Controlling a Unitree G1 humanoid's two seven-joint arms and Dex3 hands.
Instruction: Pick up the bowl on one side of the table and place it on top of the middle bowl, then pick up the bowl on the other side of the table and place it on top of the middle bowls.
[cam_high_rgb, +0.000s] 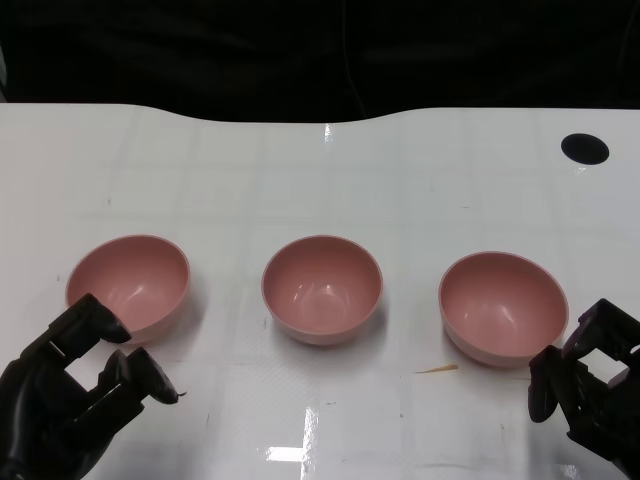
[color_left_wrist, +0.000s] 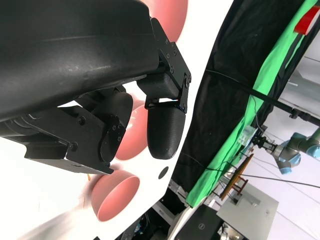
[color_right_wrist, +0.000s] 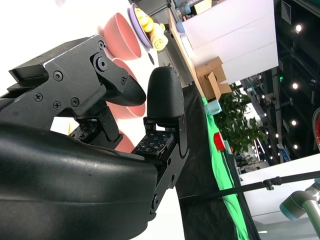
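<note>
Looking at the desk (cam_high_rgb: 300, 170), I see nothing stacked yet: the left bowl (cam_high_rgb: 129, 282) sits just beyond my empty, parted left hand (cam_high_rgb: 75, 395), the right bowl (cam_high_rgb: 503, 305) beside my empty, parted right hand (cam_high_rgb: 590, 385), the middle bowl (cam_high_rgb: 322, 288) between them.

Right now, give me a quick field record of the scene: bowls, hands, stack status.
bowls: three pink, in a row on the white table, none stacked
left bowl: upright, empty, just beyond the left hand
middle bowl: upright, empty, no hand near it
right bowl: upright, empty, beside the right hand
left hand: holds nothing, fingers apart
right hand: holds nothing, fingers apart
stack status: not started
other: dark round hole at far right of table
</note>
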